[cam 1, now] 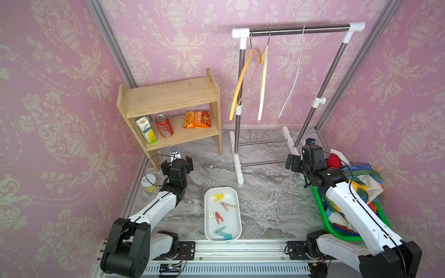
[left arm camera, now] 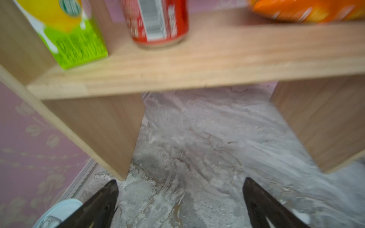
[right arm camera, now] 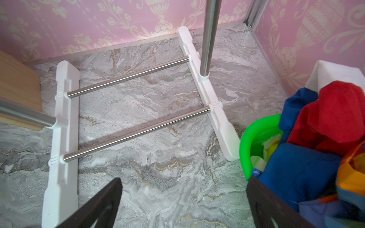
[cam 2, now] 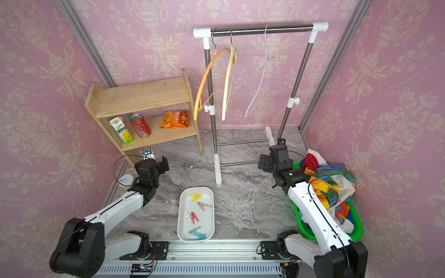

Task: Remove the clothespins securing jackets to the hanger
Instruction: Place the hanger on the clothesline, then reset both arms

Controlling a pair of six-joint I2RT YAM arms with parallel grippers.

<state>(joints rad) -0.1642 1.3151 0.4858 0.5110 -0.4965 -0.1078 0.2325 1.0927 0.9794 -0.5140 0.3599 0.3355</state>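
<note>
View from above; clock directions are read on a top view, with 12 o'clock toward the back wall.

Left claw (cam 1: pixel 177 160): jaws spread wide with nothing between them, pointing at the foot of the wooden shelf (cam 1: pixel 168 96). Its wrist view is blurred and shows only marble bench (cam 1: pixel 272 192) between the two fingers (left arm camera: pixel 102 203).

Right claw (cam 1: pixel 292 163): jaws likewise spread wide and empty, above the bench beside the base of the clothes rack (cam 1: pixel 298 27). In its wrist view one finger (right arm camera: pixel 262 199) lies along the edge of blue cloth; contact cannot be judged.

Clothespins (cam 1: pixel 218 217): six, all loose in one white tray (cam 1: pixel 232 221) at the near bench edge. The tray is at 5 o'clock of the left claw and 8 o'clock of the right, well apart from both. There is one yellow, one beige-pink, one white, one red and two teal-blue.

Jackets (cam 1: pixel 368 185): heaped in one green basket (right arm camera: pixel 256 128) at 4 o'clock of the right claw, just beside it. Separate garments cannot be counted.

Hangers (cam 1: pixel 263 81): three, bare, on the rack rail.
</note>
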